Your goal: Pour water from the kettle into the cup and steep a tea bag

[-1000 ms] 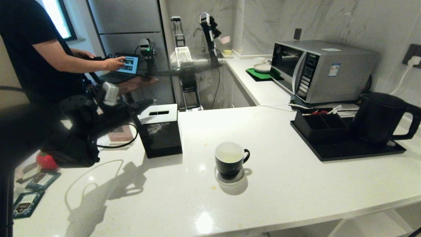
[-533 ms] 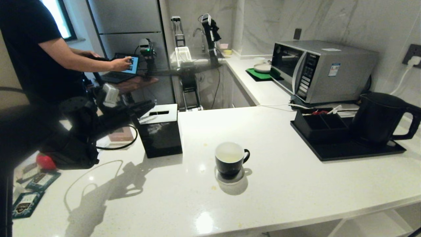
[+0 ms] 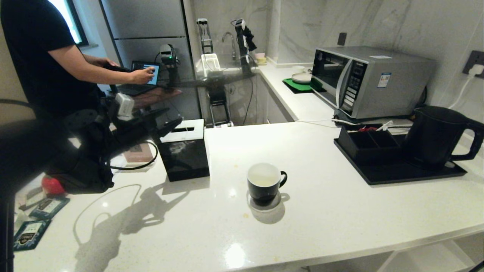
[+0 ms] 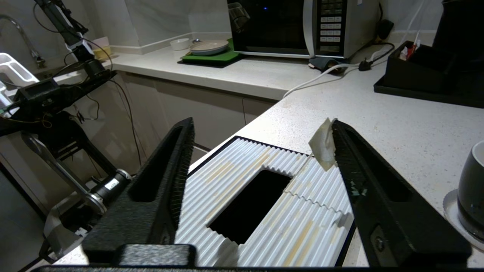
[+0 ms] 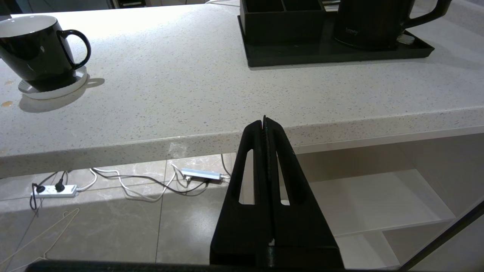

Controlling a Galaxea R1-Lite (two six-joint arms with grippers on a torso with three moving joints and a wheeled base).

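Cup (image 3: 264, 183) sits on a white coaster mid-surface w/ a pale yellowish pool of water inside, no tea bag visible in it; kettle (image 3: 435, 136) stands on the black tray (image 3: 397, 172) at the right, well apart, so pouring looks done and steeping is left. Left gripper (image 4: 261, 147) hangs over the slotted white lid of the black tissue box (image 3: 184, 151), jaws wide, a small pale scrap (image 4: 323, 145) stuck to one finger, can't tell what it is. Right gripper (image 5: 266, 124) parked below the surface edge, jaws pressed together, empty.
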